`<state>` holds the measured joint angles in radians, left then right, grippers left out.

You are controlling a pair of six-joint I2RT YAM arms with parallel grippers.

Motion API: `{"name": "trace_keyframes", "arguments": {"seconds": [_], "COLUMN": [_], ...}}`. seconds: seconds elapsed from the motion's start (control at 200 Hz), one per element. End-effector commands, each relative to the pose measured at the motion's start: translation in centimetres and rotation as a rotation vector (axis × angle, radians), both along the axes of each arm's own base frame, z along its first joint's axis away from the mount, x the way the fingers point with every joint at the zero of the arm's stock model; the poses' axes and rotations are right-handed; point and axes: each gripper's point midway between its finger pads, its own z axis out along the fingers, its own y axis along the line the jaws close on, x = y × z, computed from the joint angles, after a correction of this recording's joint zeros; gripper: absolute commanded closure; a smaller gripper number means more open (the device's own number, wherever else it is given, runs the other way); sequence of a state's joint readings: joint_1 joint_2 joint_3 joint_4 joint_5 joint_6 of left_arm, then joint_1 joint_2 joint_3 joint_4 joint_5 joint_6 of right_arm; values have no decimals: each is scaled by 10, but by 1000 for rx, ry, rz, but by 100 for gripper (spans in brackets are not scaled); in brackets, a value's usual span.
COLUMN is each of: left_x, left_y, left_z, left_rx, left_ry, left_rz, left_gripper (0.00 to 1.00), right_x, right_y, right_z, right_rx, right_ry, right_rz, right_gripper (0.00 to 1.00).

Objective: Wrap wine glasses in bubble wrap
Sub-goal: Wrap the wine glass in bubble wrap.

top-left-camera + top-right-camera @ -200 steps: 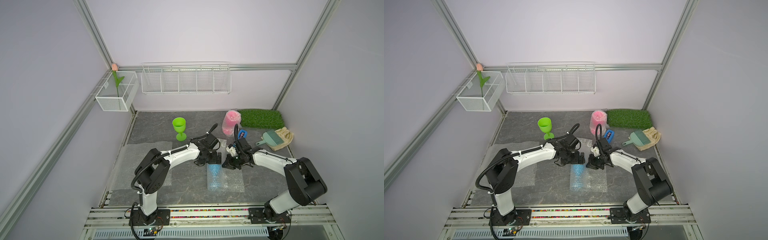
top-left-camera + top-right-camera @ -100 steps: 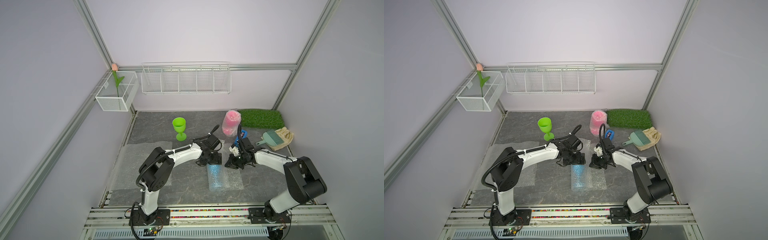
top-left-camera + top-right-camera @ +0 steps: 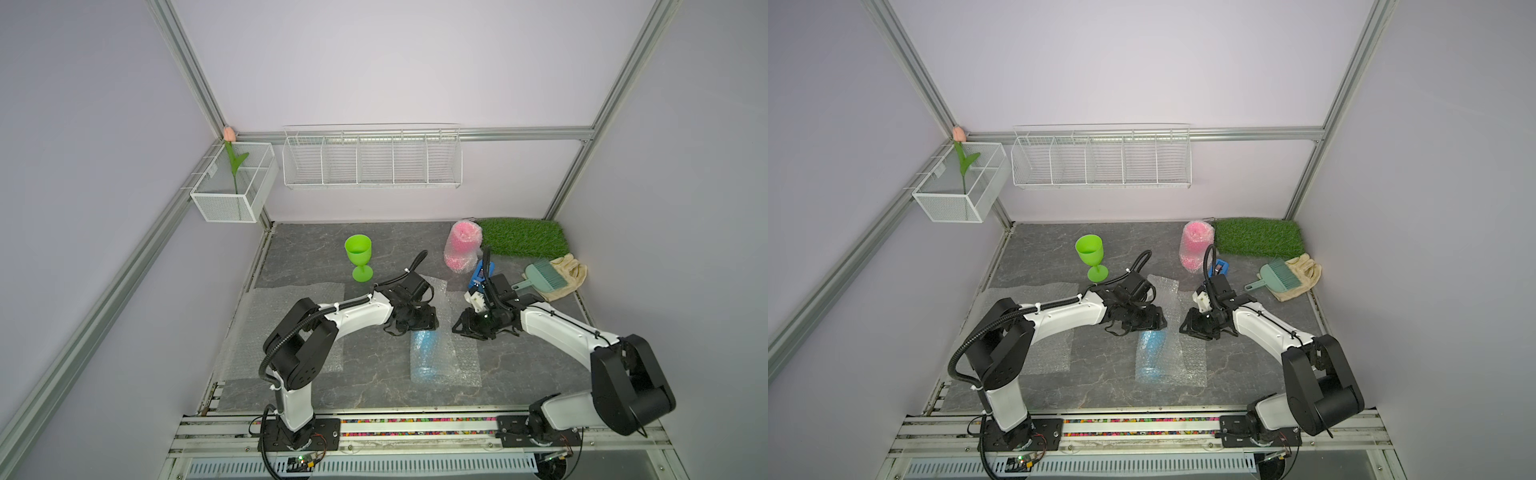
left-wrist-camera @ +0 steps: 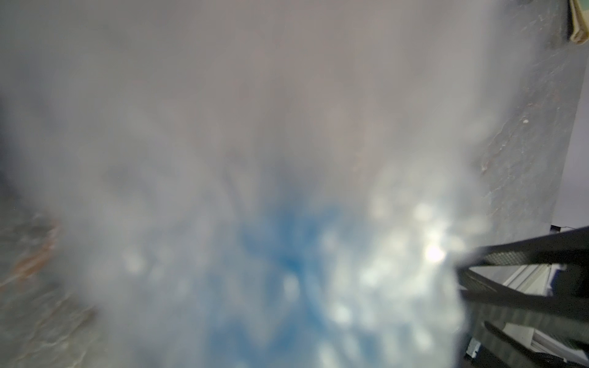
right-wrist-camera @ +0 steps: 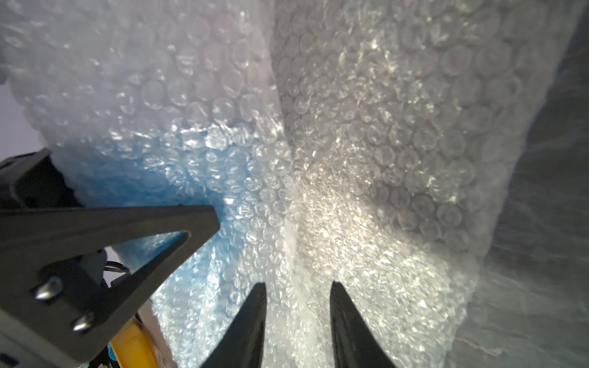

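Right gripper (image 5: 296,285) shows best in its own wrist view: two dark fingertips stand a narrow way apart over a ridge in the bubble wrap (image 5: 366,143), with nothing solid between them. Left gripper (image 3: 415,323) hangs low over the far end of the same bundle. From above, its own body covers the jaws. Its wrist view is fogged by film lying close to the lens, and only one dark finger (image 4: 526,253) shows, cut off at the edge. I cannot tell how wide it stands.

The grey bench (image 3: 374,257) carries everything. A spare sheet (image 3: 291,320) lies flat on the robot's left, partly hidden under the left arm. Between the two arms, front of centre, the blue goblet (image 3: 428,353) lies on its side inside the wrap. It is only a blue blur through the bubbles, and its far end is hidden beneath the left gripper. The pink goblet (image 3: 462,245) stands near the back in its own wrap, its stem and foot hard to make out. The green goblet (image 3: 358,254) stands upright and bare, well apart from the bundle.
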<state>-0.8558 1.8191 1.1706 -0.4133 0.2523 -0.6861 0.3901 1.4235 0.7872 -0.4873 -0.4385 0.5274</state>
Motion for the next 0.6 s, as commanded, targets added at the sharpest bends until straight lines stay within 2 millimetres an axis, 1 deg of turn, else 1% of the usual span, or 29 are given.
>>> {"name": "trace_keyframes", "arguments": {"seconds": [0.0, 0.145, 0.23, 0.295, 0.375, 0.475, 0.595], "left_x": [4, 0, 0, 1, 2, 3, 4], "left_y": [-3, 1, 7, 13, 19, 24, 24], "left_z": [16, 19, 18, 18, 19, 20, 17], "left_rx": [-93, -141, -147, -151, -161, -168, -163], "left_ry": [-50, -42, -41, -43, -47, -47, -43], "left_rz": [-34, -74, -79, -71, -61, -57, -60], "left_gripper": [47, 45, 45, 46, 46, 47, 48], "right_x": [-17, -32, -41, -46, -53, -65, -81], "right_y": [12, 41, 56, 63, 72, 87, 99], "right_z": [-3, -13, -19, -24, -28, -31, -35], "right_rx": [31, 53, 53, 51, 49, 64, 69], "right_ry": [66, 109, 137, 152, 167, 191, 228], "right_rz": [34, 101, 126, 133, 145, 181, 220], "right_gripper": [62, 65, 71, 77, 82, 85, 87]}}
